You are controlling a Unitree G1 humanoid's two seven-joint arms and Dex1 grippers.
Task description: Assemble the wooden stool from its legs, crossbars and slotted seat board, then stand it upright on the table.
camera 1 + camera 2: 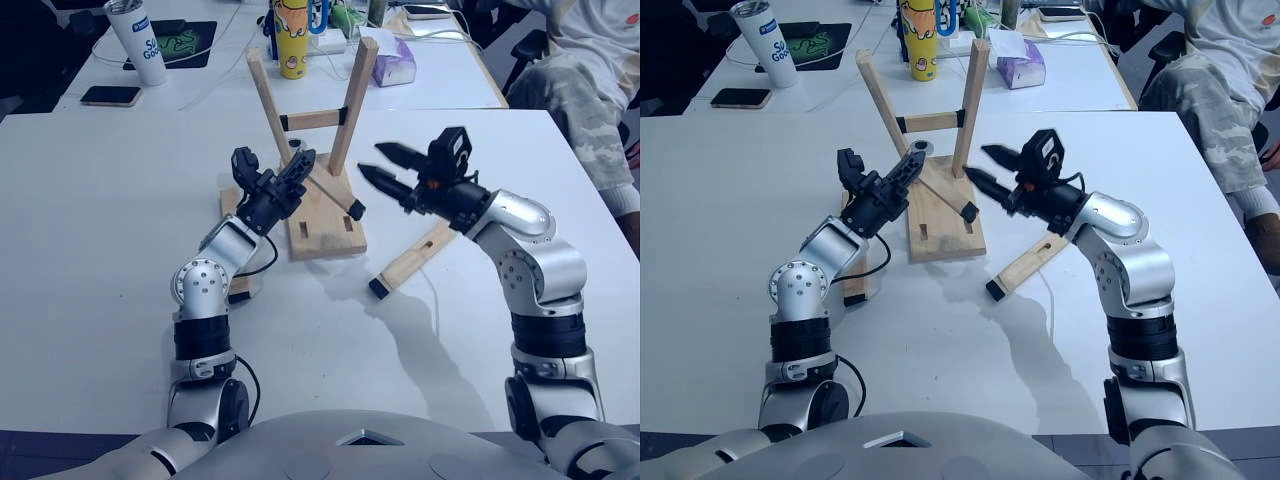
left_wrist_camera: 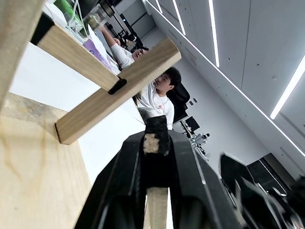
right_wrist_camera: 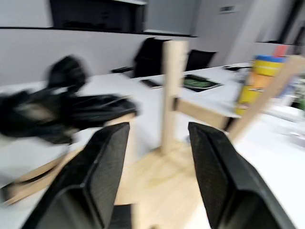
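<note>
Left pincer (image 1: 274, 176) clamped on a wooden bar (image 2: 157, 210), right pincer (image 1: 372, 161) spread open.

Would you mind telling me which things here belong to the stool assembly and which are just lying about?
For the job: seat board, standing legs, crossbar, loose leg, stick in the left claw, right claw.
Lying about: tumbler, phone, yellow cup, tissue pack.

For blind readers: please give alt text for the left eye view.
A half-built wooden stool sits upside down on a table, two legs rising from its seat board. The left gripper grips a thin stick; the right gripper is open.
</note>
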